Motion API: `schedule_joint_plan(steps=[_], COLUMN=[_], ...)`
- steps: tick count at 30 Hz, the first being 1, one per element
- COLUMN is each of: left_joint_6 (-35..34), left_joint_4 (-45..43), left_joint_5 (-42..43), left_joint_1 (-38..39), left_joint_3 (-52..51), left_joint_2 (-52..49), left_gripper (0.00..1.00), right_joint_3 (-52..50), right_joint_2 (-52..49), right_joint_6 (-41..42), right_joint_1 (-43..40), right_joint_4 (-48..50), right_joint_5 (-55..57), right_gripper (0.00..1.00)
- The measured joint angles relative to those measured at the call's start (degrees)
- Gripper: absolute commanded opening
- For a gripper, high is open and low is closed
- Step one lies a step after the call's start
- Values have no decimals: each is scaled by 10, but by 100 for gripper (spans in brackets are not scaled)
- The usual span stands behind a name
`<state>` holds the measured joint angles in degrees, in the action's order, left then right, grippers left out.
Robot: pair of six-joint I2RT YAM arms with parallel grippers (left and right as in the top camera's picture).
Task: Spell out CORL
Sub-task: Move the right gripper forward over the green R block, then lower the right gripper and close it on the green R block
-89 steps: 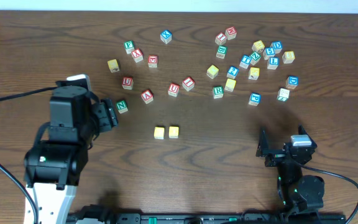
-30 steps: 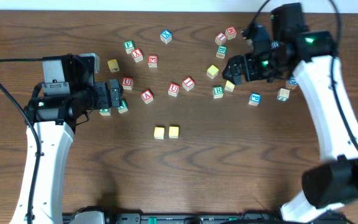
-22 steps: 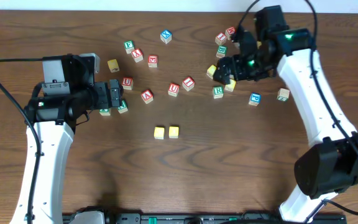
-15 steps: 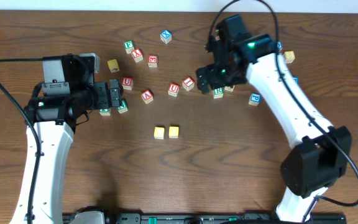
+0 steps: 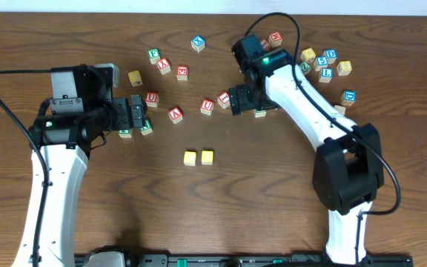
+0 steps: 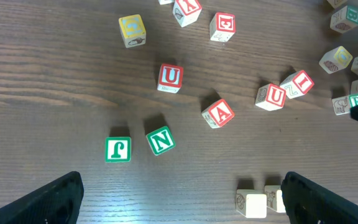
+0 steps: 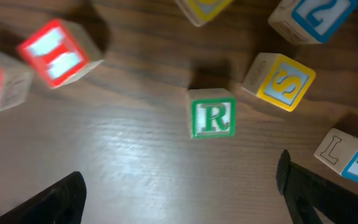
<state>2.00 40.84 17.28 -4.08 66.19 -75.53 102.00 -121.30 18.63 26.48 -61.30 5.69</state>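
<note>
Right gripper: fingers spread wide, nothing held.
- The green R cube is on the table just ahead of the gap. It is between the fingers, slightly toward the view-right one, touching neither, R face up.
- The yellow S cube is just past R on the same side, near it but apart.
- A white cube with an L side face sits by the view-right finger. It has blue print on top; cannot tell if this is the L needed.
- A blurred red-lettered cube is farther out on the other finger's side.
- At the far edge, a blue-lettered cube is cut by the frame.

Left gripper: also released, fingers far apart, gap empty.
- The yellow cube pair is nearest. In the wrist view it sits at the bottom edge, just inside the view-right finger. The two cubes are side by side, close enough that contact cannot be judged.
- The green J cube and green N cube are ahead, toward the view-left finger, near each other but apart.
- Beyond them come the red A cube, then a red U cube.
- The lone yellow cube is farther out.

Overhead: R is well apart from the yellow pair. The pair is well apart from both grippers. The blue-lettered cubes in the far cluster are small but readable.
</note>
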Motion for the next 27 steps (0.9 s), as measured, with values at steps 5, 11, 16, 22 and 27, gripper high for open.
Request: schedule_joint_plan(steps=[5,11,16,22,27], left_joint_6=[0,0,0,0,0], left_joint_4=[0,0,0,0,0], left_joint_5=[0,0,0,0,0], left_joint_1=[0,0,0,0,0], left_joint_3=[0,0,0,0,0], left_joint_2=[0,0,0,0,0], left_gripper=[100,100,100,100,100], right_joint_3=[0,0,0,0,0], right_joint_2=[-18,-19,-19,-19,-19], right_joint_6=[21,44,54,65,66], right_joint_1=[0,0,0,0,0], right_joint_4=[8,27,35,38,38], right_joint_5=[18,32,34,34,34], right_gripper=[94,95,96,96,95])
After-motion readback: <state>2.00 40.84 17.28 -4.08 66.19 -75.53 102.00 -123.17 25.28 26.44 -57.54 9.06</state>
